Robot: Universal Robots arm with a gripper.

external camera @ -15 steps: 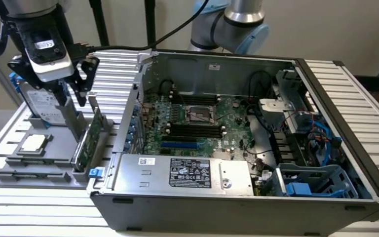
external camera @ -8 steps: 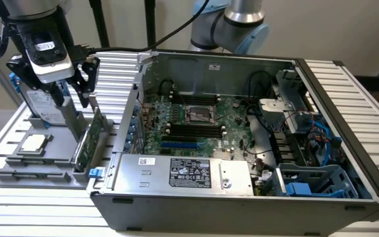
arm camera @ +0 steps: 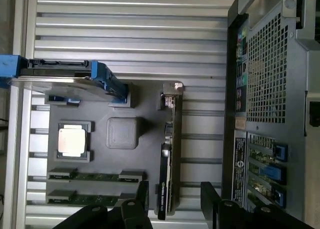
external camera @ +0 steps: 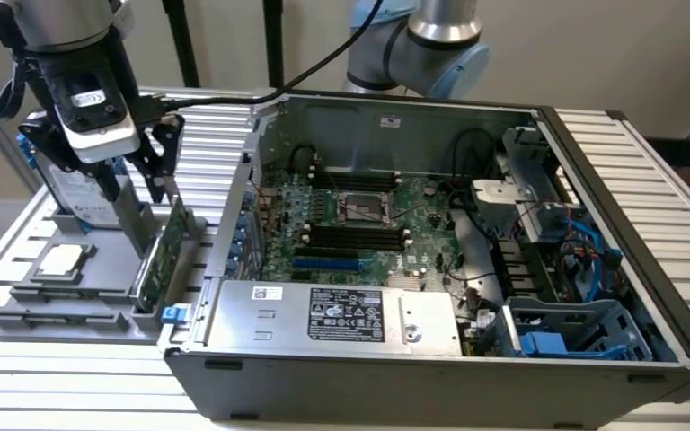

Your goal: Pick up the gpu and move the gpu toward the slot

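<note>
Closest is the big open case [external camera: 441,382] on the ribbed tabletop [external camera: 69,395]. Inside it is a green board with a long blue slot [external camera: 327,265]. That may be the slot for the card, but I cannot be sure.

Just beside the case, on the exterior view's left, is a grey tray [external camera: 33,316]. A small square chip [external camera: 60,260] lies flat in it.

The gpu [external camera: 168,247] stands on its thin edge in the tray, on the side next to the case. It is not lifted yet.

The fingers [arm camera: 211,196] hang right above the gpu. They are spread as wide as they go and hold nothing. In the wrist view the card runs between them, with a gap on each side, so they do not touch it.

Behind the fingers a hard drive [external camera: 67,190] stands up in the tray. Farthest back, the arm [external camera: 423,40] bends over the case.

I think this is the very start of the pick-up: the fingers are lined up over the card, but there is no grab yet.

A good grab needs one finger on each flat side of the card, low enough to catch its top edge. The squeeze has to be firm but soft, because the card is thin. It should come straight up, so it does not scrape the tray or bump the case.
</note>
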